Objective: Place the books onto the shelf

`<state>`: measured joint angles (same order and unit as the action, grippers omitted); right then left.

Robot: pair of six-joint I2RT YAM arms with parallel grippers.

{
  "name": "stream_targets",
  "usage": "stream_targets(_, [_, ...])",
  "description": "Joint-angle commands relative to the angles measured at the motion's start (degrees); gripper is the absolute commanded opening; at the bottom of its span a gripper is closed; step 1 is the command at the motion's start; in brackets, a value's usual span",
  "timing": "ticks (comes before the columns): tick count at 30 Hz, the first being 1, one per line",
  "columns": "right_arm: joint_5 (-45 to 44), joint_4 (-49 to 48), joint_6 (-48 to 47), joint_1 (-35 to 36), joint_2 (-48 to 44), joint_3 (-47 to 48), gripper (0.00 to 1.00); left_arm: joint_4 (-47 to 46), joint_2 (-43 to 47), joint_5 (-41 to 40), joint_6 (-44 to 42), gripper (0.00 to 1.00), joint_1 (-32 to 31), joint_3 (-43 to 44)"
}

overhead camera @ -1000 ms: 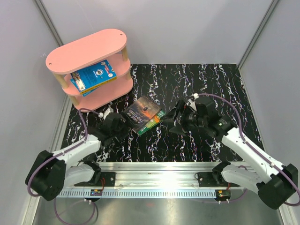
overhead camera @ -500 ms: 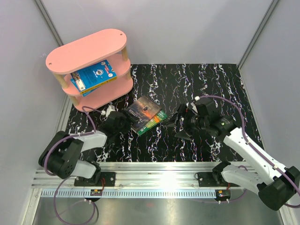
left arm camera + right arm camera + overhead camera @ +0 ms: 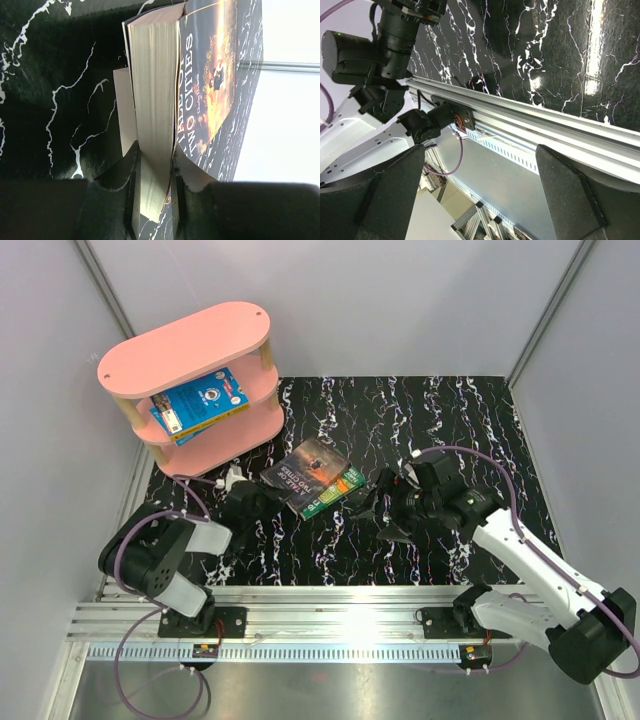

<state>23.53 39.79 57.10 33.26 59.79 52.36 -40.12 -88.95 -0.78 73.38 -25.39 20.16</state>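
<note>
Left wrist view: your left gripper [image 3: 155, 150] is clamping the dark book [image 3: 210, 70] by its pale page edge, with the jaws pressing in from either side and the lettered cover facing right. A second pale edge is showing just beside it on the left. You cannot tell from this view which book that edge belongs to.

Top external view: the dark book [image 3: 305, 470] is sitting on the black marbled table [image 3: 450, 420], overlapping the green book [image 3: 338, 493], and the left gripper [image 3: 262, 502] is touching its near-left side. The shelf [image 3: 185, 345] is standing at the far left corner, well apart from that pair. The blue book [image 3: 200, 398] is resting tilted on its middle tier.

Right wrist view: your right gripper [image 3: 481, 147] is hanging with its jaws spread wide, gripping nothing, and looking down at the aluminium rail [image 3: 520, 125]. From above it is hovering near the green book's right end.
</note>
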Motion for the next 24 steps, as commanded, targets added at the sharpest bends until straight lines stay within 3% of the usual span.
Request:
stream_targets(1, [1.1, -2.0, -1.2, -0.2, 1.0, 1.7, 1.0, 10.3, 3.6, 0.5, -2.9, 0.0, 0.1, -1.5])
stream_targets(11, [3.7, -20.6, 6.2, -0.3, 11.0, 0.7, 1.0, 39.7, 25.4, 3.8, -5.4, 0.0, 0.1, 8.7])
stream_targets(24, [4.5, -45.8, 18.9, -0.4, 29.5, 0.9, 1.0, 47.8, 26.2, 9.2, -2.9, 0.0, 0.2, 17.4])
